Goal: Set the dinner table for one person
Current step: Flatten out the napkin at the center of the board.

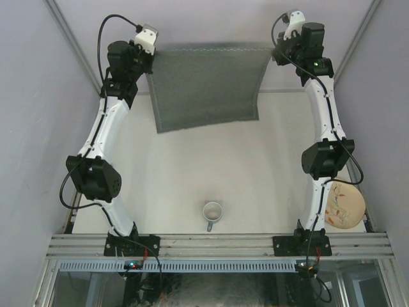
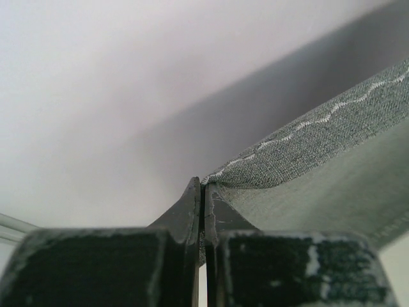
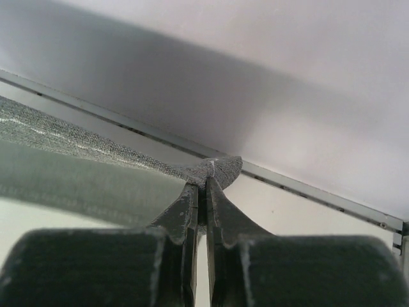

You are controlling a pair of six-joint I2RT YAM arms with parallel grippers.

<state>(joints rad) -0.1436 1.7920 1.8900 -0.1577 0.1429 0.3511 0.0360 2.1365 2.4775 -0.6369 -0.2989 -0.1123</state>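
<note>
Left gripper [image 1: 152, 55] [image 2: 203, 188]: fingers closed, pinching one top corner of the dark grey cloth [image 1: 208, 86] [image 2: 332, 147]. The stitched hem runs away from the fingertips to their right.

Right gripper [image 1: 273, 52] [image 3: 204, 182]: fingers closed, pinching the other top corner. The corner bunches just past the tips and the cloth [image 3: 64, 166] runs off to their left.

The cloth is stretched between the two sets of fingers, top edge taut, the rest hanging below them. Can't tell if its lower edge touches anything.

Dinner table [image 1: 192, 166]: the off-white surface lies below both pairs of fingers and reaches back from them to the arm bases.

Mug [image 1: 212, 211]: on the table, well apart from both sets of fingers, roughly midway between them sideways, near the base edge.

Plate [image 1: 345, 204]: on the table, well back from the right fingers, just beside the right arm's lower link.
</note>
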